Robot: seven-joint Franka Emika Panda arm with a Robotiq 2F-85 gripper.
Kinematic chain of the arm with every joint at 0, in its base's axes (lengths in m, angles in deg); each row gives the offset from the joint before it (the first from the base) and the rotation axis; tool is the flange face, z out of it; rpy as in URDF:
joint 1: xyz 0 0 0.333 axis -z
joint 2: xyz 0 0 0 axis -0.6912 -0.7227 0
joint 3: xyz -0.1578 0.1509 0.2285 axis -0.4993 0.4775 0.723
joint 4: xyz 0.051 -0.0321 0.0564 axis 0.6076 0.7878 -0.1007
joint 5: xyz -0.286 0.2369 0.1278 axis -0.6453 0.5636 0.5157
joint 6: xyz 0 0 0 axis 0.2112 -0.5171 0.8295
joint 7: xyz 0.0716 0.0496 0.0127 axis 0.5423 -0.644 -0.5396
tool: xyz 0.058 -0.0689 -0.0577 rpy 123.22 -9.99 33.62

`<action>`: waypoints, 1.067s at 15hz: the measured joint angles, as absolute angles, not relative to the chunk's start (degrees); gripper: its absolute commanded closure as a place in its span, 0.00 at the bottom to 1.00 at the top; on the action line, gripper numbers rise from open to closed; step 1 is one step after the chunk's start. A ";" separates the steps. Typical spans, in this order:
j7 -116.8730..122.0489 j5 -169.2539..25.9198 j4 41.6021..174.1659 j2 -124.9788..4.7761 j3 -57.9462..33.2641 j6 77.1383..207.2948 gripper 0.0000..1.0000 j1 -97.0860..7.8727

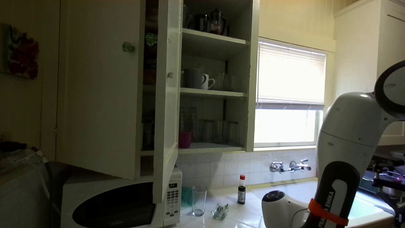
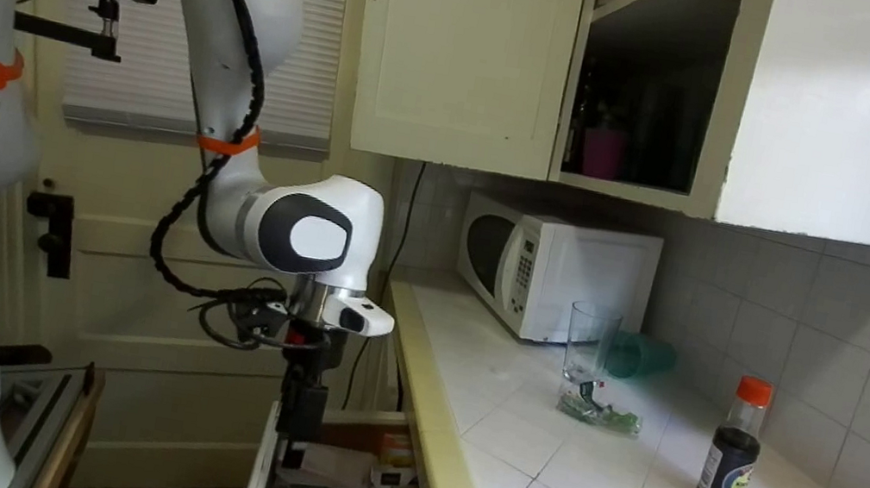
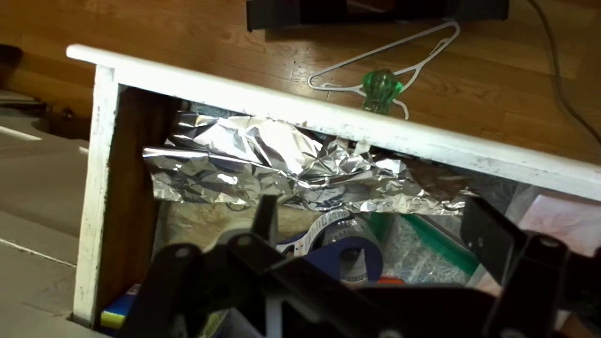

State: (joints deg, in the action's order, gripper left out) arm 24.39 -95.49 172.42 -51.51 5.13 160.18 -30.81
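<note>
1. Well, the claw (image 3: 368, 211) stands spread wide, holding nothing.
2. By its fingertips (image 3: 266, 218), crinkly foil (image 3: 263, 180) lies in the pulled-out drawer (image 3: 263, 102), along the front.
3. The foil should be light, floppy and easy to tear (maybe slippery too), so a gentle pinch on the edge nearest the claw seems best.
4. Beside it sits a round blue thing (image 3: 347, 245), perhaps tape.
5. Outside, a green knob (image 3: 381, 89) sticks out.

pincer (image 3: 369, 206): black | foil (image 3: 225, 180): silver | drawer rim (image 3: 235, 97): white | knob (image 3: 382, 88): green | bag (image 3: 422, 260): green stripe | floor (image 3: 211, 42): brown
</note>
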 measured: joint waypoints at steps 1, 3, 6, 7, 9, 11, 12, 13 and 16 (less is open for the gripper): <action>23.23 -94.15 172.45 -50.52 5.46 159.40 0.00 -30.30; 22.57 -93.63 172.67 -49.53 5.53 158.96 0.00 -29.76; 22.53 -93.63 172.71 -49.42 1.98 159.37 0.00 -33.03; 22.42 -93.62 172.66 -49.48 0.08 160.24 0.00 -34.83; 20.26 -92.04 172.76 -50.36 -2.78 164.31 0.00 -37.21; 14.87 -85.74 172.95 -52.67 -3.97 169.59 0.00 -37.91; 11.89 -81.86 172.99 -54.24 -3.18 172.12 0.00 -37.16; 8.75 -77.45 173.02 -55.92 -1.49 174.38 0.00 -35.87; -1.16 -63.12 172.97 -60.59 6.66 178.66 0.00 -30.77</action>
State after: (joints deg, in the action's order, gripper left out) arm -1.16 -63.12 172.97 -60.59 6.66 178.66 -30.77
